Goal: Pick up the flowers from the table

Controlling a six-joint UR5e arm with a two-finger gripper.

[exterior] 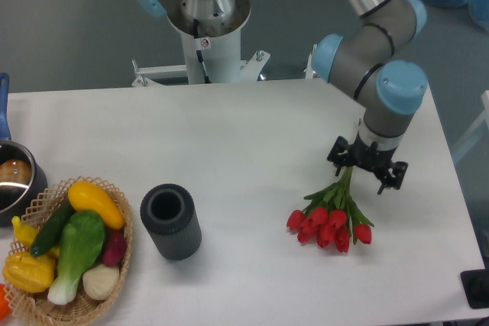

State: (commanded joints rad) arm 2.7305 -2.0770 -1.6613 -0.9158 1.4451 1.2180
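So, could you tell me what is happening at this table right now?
The arm has its gripper directly over the stems of the flowers, which lie flat on the table. Its fingers look spread and the bunch is not lifted, so the pickup is not yet done. A dark cylinder, a wicker basket of vegetables and a pot sit untouched to the left.
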